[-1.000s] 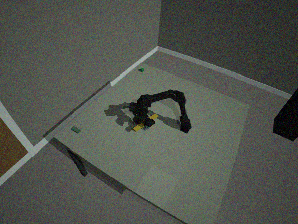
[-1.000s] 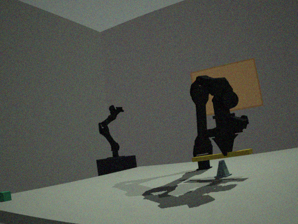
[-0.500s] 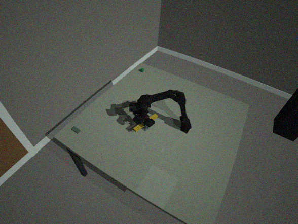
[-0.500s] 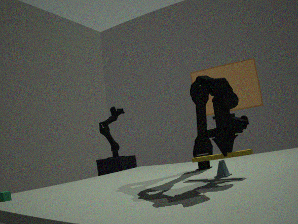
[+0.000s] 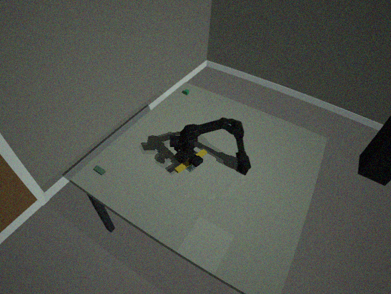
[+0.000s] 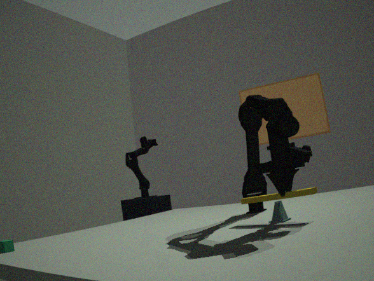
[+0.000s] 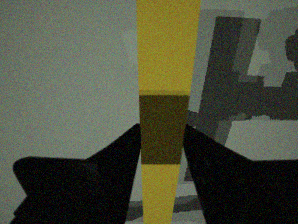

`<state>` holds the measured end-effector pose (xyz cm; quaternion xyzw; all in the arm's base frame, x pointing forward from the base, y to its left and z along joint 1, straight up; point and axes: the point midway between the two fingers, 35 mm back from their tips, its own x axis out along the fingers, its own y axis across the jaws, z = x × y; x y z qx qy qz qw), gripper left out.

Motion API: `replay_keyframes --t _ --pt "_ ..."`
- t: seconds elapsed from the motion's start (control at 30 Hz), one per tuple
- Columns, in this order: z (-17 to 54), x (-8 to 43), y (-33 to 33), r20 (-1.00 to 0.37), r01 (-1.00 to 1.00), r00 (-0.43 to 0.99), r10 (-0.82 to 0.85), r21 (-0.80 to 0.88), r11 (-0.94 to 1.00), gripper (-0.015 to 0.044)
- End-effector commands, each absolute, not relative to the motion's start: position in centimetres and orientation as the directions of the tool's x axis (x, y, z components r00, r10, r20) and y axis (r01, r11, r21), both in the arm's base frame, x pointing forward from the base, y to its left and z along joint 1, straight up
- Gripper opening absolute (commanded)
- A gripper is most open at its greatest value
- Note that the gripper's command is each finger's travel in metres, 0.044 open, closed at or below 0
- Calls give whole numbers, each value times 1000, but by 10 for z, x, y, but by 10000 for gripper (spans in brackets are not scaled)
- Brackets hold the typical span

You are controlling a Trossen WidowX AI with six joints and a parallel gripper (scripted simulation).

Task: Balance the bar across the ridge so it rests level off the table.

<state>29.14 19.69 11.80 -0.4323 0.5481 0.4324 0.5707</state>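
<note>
The yellow bar [image 5: 201, 153] [image 6: 254, 199] [image 7: 167, 50] is held in the air by my gripper [image 6: 283, 193] [image 7: 161, 128], which is shut on it near its middle. In the exterior view the bar looks slightly slanted; the camera view is tilted too. The grey-green ridge [image 5: 191, 168] [image 6: 279, 212] stands on the table [image 5: 253, 199] [image 6: 207, 267]. In the exterior view the bar is just above the ridge's top, with a narrow gap between them. In the top view the arm and bar partly hide the ridge. The ridge is not visible in the wrist view.
A small green block [image 5: 186, 92] lies near the table's far corner, and a flat green block [image 5: 99, 169] near its left edge. One green block [image 6: 6, 246] shows at far left in the exterior view. Another black arm [image 6: 135, 168] stands on a dark box [image 6: 146, 206] behind the table.
</note>
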Motion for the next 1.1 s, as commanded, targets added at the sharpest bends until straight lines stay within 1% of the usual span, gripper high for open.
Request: replay_keyframes --t 0.0,1.07 --pt "117 292 197 -999 -967 27 18 -21 255 0" --pt "115 292 196 -999 -967 27 18 -21 255 0"
